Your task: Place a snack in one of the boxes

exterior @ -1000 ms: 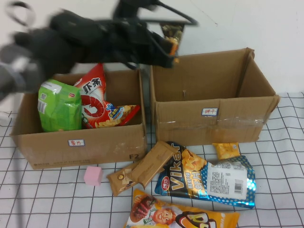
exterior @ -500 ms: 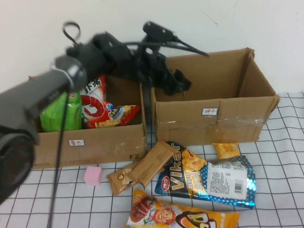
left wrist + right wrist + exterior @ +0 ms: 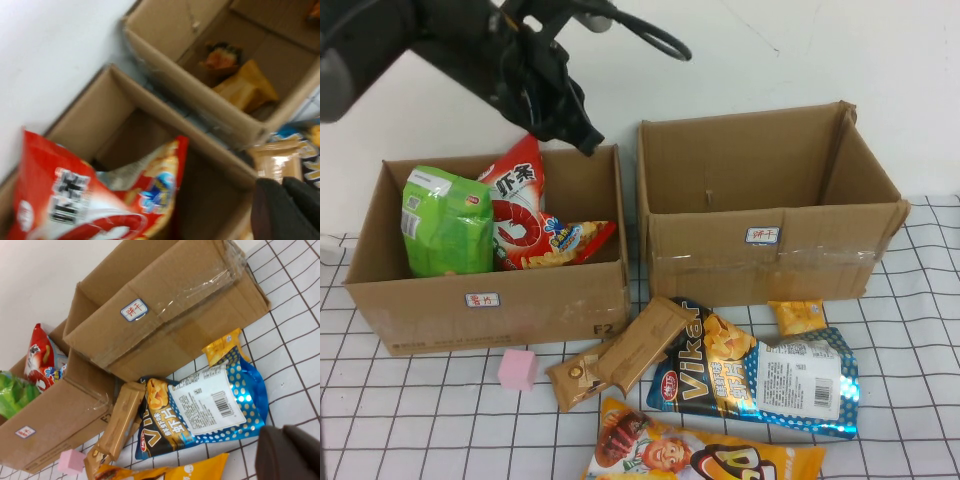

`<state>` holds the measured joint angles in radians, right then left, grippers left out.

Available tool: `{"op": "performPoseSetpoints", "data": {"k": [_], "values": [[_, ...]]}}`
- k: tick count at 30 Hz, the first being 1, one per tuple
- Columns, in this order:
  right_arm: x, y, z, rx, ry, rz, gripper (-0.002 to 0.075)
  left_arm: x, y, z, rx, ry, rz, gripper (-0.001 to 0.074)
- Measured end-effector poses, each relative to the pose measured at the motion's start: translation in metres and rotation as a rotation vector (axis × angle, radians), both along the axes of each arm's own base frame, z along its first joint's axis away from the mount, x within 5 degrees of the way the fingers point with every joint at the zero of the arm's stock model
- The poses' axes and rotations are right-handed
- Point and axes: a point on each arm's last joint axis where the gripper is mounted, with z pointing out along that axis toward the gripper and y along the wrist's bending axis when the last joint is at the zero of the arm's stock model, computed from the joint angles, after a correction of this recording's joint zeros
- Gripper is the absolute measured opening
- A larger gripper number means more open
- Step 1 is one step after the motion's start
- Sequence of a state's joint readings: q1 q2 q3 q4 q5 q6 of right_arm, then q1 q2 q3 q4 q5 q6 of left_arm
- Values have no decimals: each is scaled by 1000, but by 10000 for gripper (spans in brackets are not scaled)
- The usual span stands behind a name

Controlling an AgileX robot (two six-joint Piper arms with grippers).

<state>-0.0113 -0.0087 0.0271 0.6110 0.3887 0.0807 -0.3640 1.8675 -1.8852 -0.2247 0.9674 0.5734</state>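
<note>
Left hand [image 3: 582,135] hovers over the left box [image 3: 490,300], gripper shut; right hand [image 3: 292,452] parked, shut. Swinging low could snag the red snack bag [image 3: 515,205].

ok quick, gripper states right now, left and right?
Left gripper: raised above the left box, holding nothing visible; shut.
Right gripper: over the table near the blue snack bag; shut.

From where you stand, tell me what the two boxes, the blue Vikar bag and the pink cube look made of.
Left box and right box: matte brown corrugated cardboard, with raw flap edges and shiny clear tape. Blue Vikar bag: glossy plastic or foil film; it glints and crinkles. Pink cube: matte, soft-edged, possibly foam. Left gripper hangs above the left box's rear; right gripper is over the table.
</note>
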Motion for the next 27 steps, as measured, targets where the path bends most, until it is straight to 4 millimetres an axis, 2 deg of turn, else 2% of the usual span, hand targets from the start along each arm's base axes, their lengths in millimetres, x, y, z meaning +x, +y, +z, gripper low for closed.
{"op": "performPoseSetpoints", "data": {"k": [4, 9, 20, 27], "values": [[0, 0, 0, 2, 0, 0, -1, -21, 5, -5, -62, -6, 25, -1], [-1, 1, -2, 7, 20, 15, -1, -59, 19, -19, -100, -59, 71, -1], [-1, 2, -2, 9, 23, 17, -1, -179, 69, -46, -222, -166, 169, -1], [-1, 2, -2, 11, 23, 17, -1, -235, 87, -58, -342, -180, 202, -1]]}}
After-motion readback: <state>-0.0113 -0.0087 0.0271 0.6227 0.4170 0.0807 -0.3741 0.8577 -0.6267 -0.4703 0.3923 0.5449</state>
